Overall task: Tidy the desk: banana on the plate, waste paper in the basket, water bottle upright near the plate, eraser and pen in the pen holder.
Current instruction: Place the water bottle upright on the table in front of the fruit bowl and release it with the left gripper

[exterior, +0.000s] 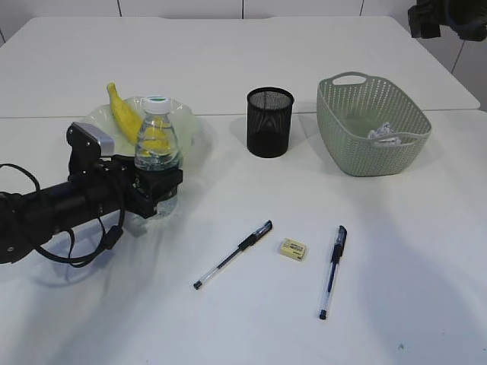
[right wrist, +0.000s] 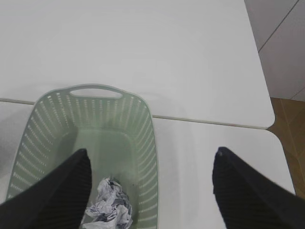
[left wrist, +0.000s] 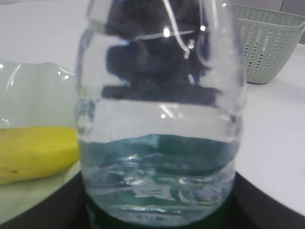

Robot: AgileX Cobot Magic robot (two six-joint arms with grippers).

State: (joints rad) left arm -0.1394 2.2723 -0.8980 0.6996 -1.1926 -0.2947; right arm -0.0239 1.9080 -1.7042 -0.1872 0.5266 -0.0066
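Clear plastic water bottle (exterior: 157, 141) stands upright at the 5 o'clock edge of the plate (exterior: 190, 125), clasped at its lower body by the left pincer (exterior: 156, 190). The banana (exterior: 125, 114) lies on the plate. Crumpled waste paper (right wrist: 110, 206) sits in the basket (exterior: 403, 114); the right pincer (right wrist: 152, 191) hangs above it, jaws spread and holding nothing. At the table's 6 o'clock area lie two pens (exterior: 234, 254) (exterior: 333, 270) with the eraser (exterior: 293, 249) between them. The pen holder (exterior: 269, 122) stands at 12 o'clock from the eraser.
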